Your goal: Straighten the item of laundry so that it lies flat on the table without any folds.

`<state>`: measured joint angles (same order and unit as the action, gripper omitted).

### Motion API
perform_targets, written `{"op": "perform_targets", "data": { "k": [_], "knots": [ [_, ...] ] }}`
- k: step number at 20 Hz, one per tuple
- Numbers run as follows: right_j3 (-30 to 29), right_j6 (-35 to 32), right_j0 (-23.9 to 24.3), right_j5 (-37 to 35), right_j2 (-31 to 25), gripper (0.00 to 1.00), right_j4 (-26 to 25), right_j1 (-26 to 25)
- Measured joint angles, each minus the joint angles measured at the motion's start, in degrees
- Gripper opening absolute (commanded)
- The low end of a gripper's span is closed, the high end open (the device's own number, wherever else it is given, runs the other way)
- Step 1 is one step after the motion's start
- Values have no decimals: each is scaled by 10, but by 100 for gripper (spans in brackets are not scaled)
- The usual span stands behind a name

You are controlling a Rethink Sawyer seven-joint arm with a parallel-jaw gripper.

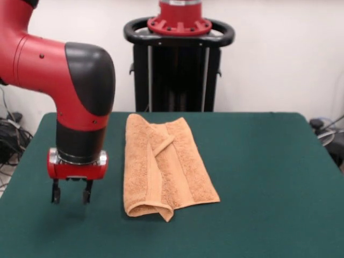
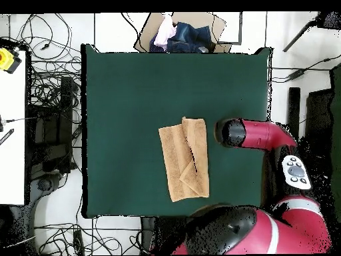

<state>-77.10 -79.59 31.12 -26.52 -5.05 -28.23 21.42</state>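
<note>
Towel (image 1: 164,166): peach terry cloth, nubby looped pile, matt, with a flatter woven band running along its length. Table (image 1: 258,177): dark green felt-like top, matt, even, no sheen. Arm (image 1: 54,59): hard red shell, smooth and semi-glossy with soft highlights; black elbow cap smooth, duller satin. Wrist ring above the gripper (image 1: 70,196) looks like bright metal at its ends. Gripper fingers (image 1: 55,192) dark, matt, plastic or metal unclear. Pedestal (image 1: 179,64): black frame, smooth, slight gloss on the hoop rail.
</note>
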Motion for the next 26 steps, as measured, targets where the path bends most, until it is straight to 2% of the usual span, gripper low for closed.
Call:
{"op": "perform_targets", "data": {
  "k": [11, 13, 16, 19, 26],
  "knots": [
    [161, 0, -28, -23, 2, 100, 0, -75],
    [193, 0, -33, -49, 3, 100, 1, -92],
    [250, 0, -44, -145, 2, 100, 6, -111],
    [276, 0, -39, -190, -5, 100, 21, -122],
    [284, 0, -14, -210, -21, 100, 67, -129]
  ]
}}
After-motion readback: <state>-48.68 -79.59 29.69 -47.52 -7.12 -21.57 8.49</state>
